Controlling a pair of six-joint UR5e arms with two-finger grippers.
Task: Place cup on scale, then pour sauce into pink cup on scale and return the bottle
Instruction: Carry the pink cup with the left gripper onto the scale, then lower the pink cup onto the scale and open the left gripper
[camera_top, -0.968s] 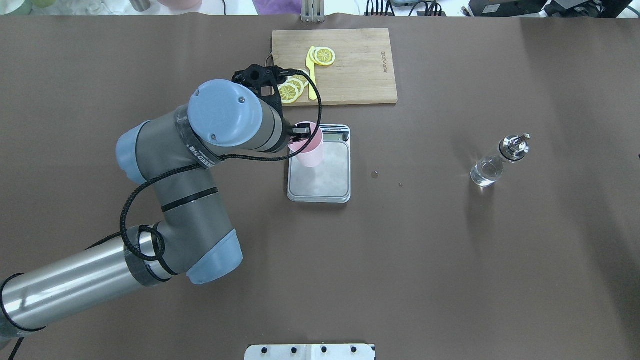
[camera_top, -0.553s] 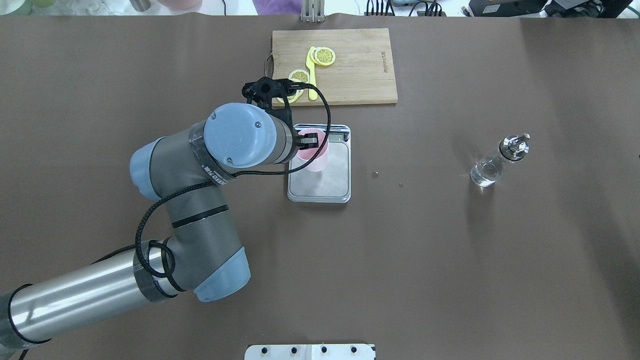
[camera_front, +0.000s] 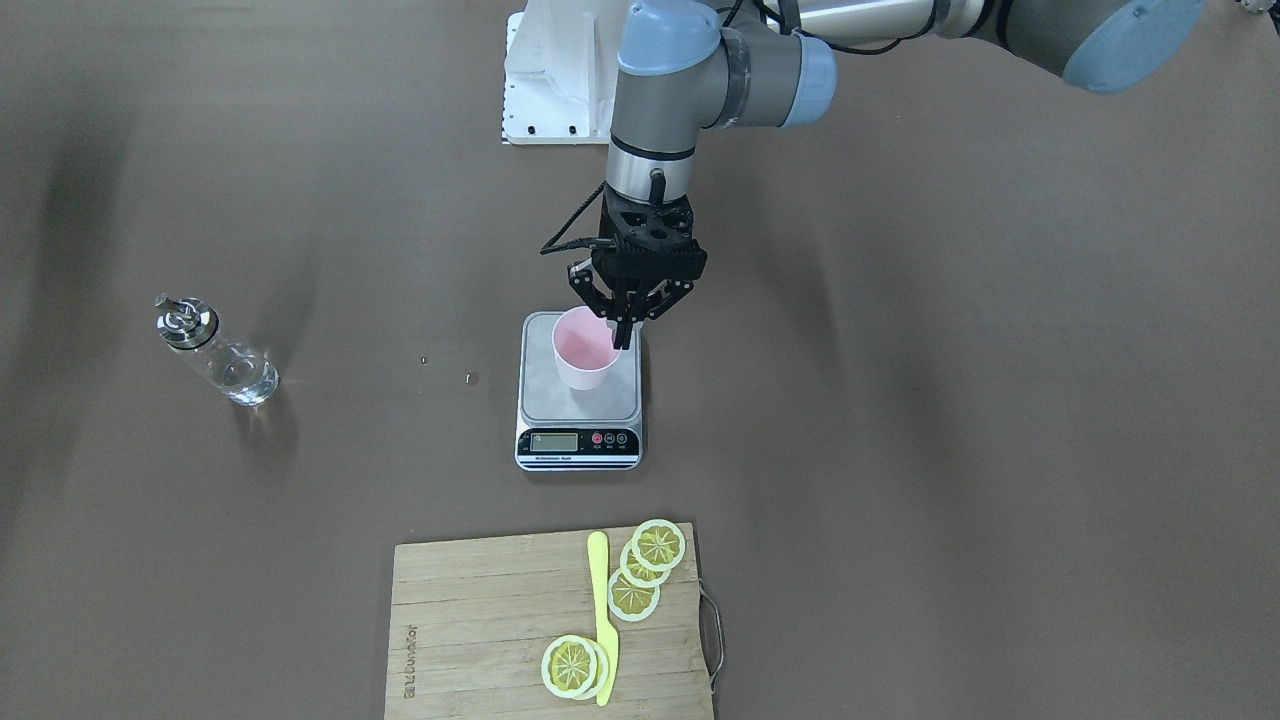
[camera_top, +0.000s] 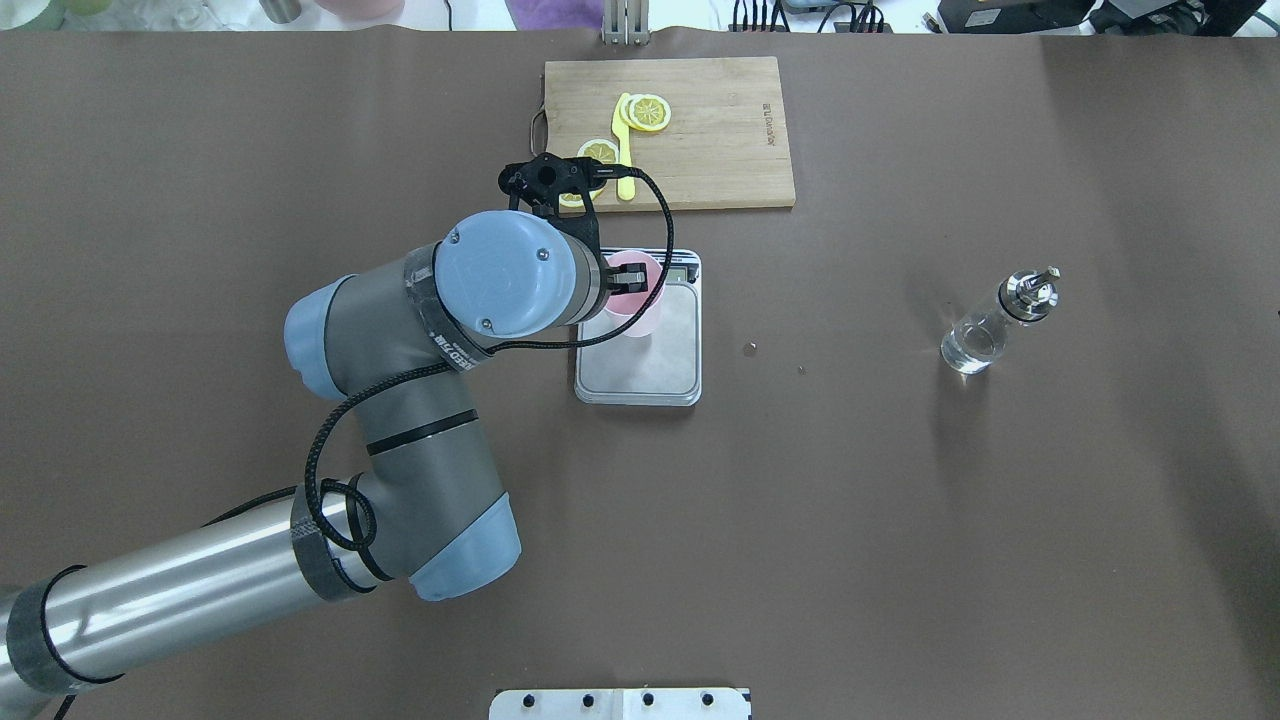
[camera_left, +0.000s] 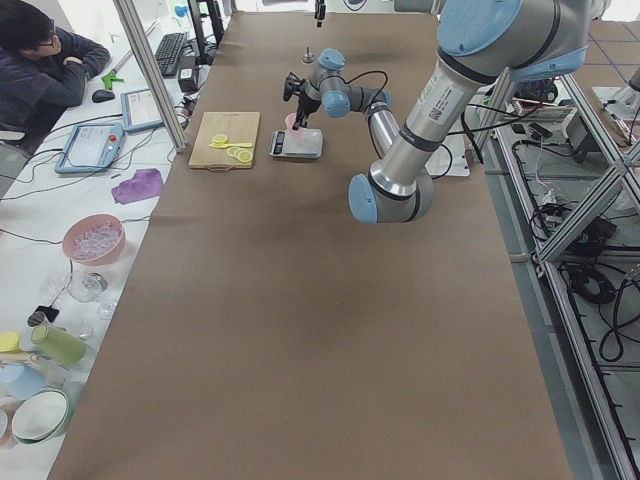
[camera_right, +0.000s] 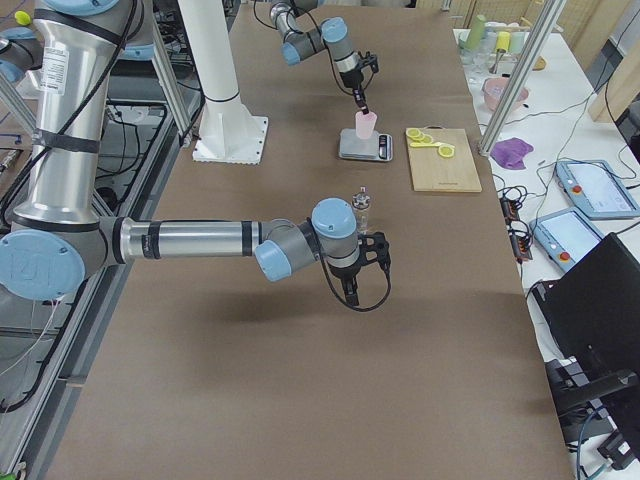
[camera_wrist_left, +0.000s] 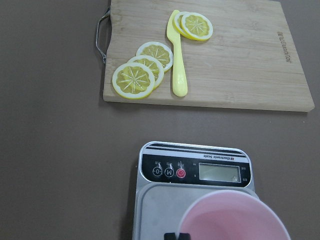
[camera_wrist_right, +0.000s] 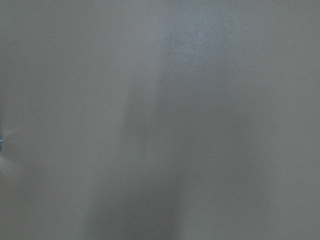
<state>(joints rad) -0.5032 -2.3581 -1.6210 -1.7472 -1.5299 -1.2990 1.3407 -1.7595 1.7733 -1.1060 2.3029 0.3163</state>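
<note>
The pale pink cup (camera_front: 585, 352) is upright over the silver scale (camera_front: 548, 402), toward the platform's back; whether its base touches I cannot tell. My left gripper (camera_front: 622, 337) comes down at a slant and is shut on the cup's rim, one finger inside and one outside. From overhead the gripper (camera_top: 628, 284) and the cup (camera_top: 638, 305) sit over the scale. The left wrist view shows the cup (camera_wrist_left: 235, 216) before the scale's display (camera_wrist_left: 195, 171). The glass bottle (camera_top: 992, 325) with clear sauce stands alone at the right. My right gripper (camera_right: 352, 290) shows only in the exterior left and right views, near the bottle (camera_right: 362, 208); open or shut I cannot tell.
A wooden cutting board (camera_top: 720, 140) with lemon slices (camera_top: 648, 112) and a yellow knife (camera_top: 624, 150) lies just beyond the scale. Two small specks (camera_top: 750, 349) lie on the brown table between the scale and the bottle. A person sits past the table's far edge (camera_left: 45, 65).
My left arm has moved slightly right and kept the cup over the platform. The bottle has not moved.
</note>
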